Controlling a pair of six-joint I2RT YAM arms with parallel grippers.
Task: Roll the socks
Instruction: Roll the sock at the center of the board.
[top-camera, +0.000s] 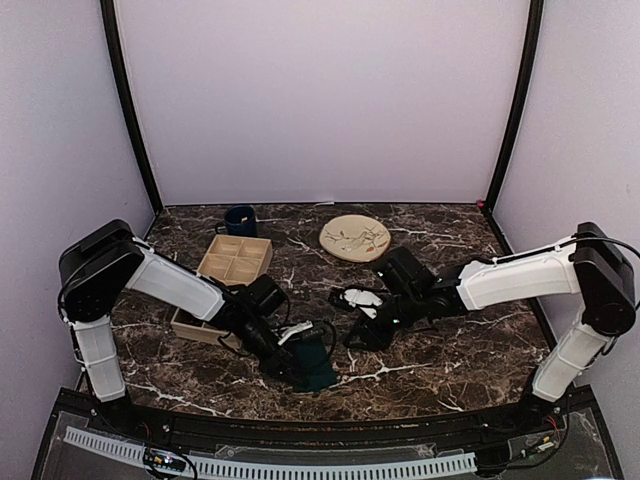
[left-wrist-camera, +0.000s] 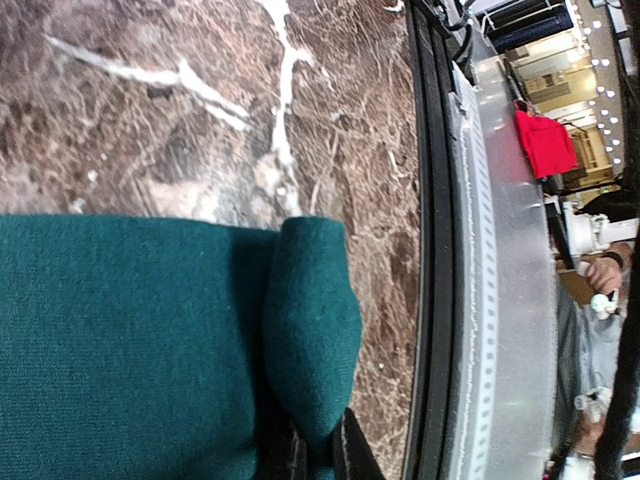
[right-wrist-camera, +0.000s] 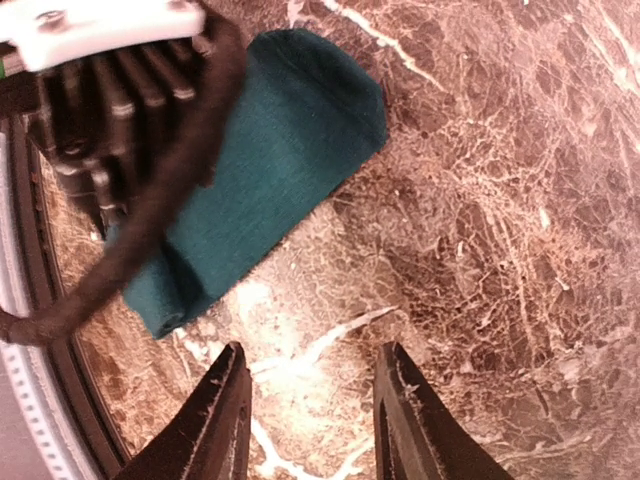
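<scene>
A dark teal-green sock (top-camera: 316, 366) lies flat near the table's front edge, with its near end folded over into a small roll (left-wrist-camera: 312, 330). My left gripper (left-wrist-camera: 318, 422) is shut on that rolled end, and the cloth is pinched between its two black fingers. From above, the left gripper (top-camera: 290, 360) sits at the sock's left side. My right gripper (right-wrist-camera: 311, 348) hangs open over bare marble a short way right of the sock (right-wrist-camera: 285, 150), with nothing between its fingers. From above, the right gripper (top-camera: 356, 336) points down-left towards the sock.
At the back left stands a wooden tray with compartments (top-camera: 232, 262), and behind it a dark blue mug (top-camera: 240, 219). A round patterned plate (top-camera: 354, 237) lies at the back centre. The table's black front rail (left-wrist-camera: 432, 300) runs close beside the sock.
</scene>
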